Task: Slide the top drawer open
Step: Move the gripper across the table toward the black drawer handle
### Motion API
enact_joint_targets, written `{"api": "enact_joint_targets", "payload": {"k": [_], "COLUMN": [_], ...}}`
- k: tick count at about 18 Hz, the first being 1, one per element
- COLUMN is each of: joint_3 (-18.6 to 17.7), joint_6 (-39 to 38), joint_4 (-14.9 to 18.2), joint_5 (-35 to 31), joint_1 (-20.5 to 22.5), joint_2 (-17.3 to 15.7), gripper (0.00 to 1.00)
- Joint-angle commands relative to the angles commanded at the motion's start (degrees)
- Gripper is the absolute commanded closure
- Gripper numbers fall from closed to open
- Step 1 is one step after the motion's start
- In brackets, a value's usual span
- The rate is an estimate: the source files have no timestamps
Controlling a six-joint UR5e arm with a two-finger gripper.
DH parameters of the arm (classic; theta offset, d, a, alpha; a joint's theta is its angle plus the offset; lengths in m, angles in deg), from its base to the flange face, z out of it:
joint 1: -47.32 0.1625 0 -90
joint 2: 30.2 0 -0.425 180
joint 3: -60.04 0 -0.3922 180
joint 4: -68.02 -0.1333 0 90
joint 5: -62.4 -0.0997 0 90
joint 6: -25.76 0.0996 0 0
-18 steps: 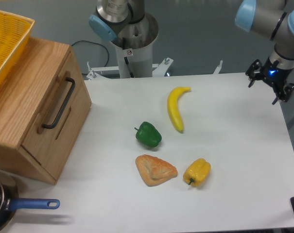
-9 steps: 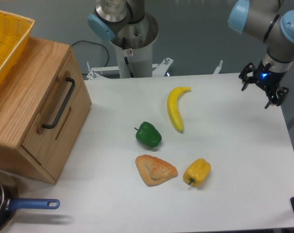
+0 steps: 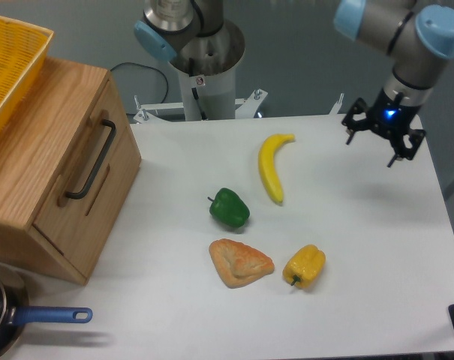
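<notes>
Gripper [image 3: 372,148] open over table's right, top drawer [image 3: 82,187] far left

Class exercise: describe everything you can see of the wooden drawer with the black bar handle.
The wide, shallow light-oak top drawer looks shut, its front flush with the wooden cabinet at the table's left edge. A long black metal bar handle runs along the front panel, beside a raised wooden strip. Nothing touches it; the claw hangs far off to the right.
</notes>
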Motion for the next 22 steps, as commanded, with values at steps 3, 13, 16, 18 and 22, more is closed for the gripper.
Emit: {"api": "enact_joint_targets", "payload": {"k": [3, 13, 16, 18, 22], "joint_3": [0.0, -0.09, 0.0, 0.09, 0.44], "joint_6": [-6.78, -26.38, -32.36, -35.0, -38.87], "joint_4": [0.18, 5.1, 4.93, 4.93, 5.02], "joint_5": [0.0, 0.0, 0.0, 0.0, 0.53], "joint_1": [-3.87, -17.05, -21.44, -23.91, -28.04], "joint_2": [-1.94, -6.25, -6.25, -6.25, -6.86], "gripper": [0.0, 0.0, 0.0, 0.0, 0.0]}}
